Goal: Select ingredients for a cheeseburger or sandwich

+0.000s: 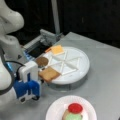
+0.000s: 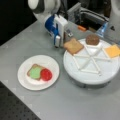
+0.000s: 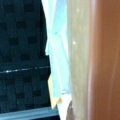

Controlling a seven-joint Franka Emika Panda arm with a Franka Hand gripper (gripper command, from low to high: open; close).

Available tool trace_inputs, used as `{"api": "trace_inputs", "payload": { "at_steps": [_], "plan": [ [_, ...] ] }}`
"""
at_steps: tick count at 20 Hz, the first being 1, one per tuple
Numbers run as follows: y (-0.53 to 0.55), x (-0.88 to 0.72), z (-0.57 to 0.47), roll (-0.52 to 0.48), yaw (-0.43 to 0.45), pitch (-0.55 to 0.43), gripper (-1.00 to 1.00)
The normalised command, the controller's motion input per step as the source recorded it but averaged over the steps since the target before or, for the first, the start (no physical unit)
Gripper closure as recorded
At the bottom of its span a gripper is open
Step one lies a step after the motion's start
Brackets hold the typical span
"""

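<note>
Toast square (image 1: 49,74) (image 2: 73,46) sits on the white tray's (image 1: 80,71) (image 2: 87,75) edge | claw (image 1: 41,75) (image 2: 62,40) open at its side | lettuce (image 2: 35,72) and tomato (image 2: 46,74) on plate (image 2: 25,82)

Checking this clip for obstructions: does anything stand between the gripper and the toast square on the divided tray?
Nothing visible does. In both front views the gripper sits right at the toast square, which overhangs the divided tray's rim. The patty and cheese square lie in other compartments, off to the side.
</note>
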Motion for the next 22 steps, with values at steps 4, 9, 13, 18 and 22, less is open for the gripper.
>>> {"api": "trace_inputs", "payload": {
  "at_steps": [4, 9, 13, 18, 22],
  "plan": [
    [0.03, 0.02, 0.06, -0.172, 0.066, 0.005, 1.00],
    [0.03, 0.04, 0.08, -0.173, 0.067, 0.018, 1.00],
    [0.04, 0.06, 0.06, -0.164, 0.069, 0.013, 1.00],
    [0.04, 0.09, 0.06, -0.173, 0.072, 0.015, 1.00],
    [0.03, 0.11, 0.07, -0.191, 0.069, 0.017, 1.00]
  ]
}}
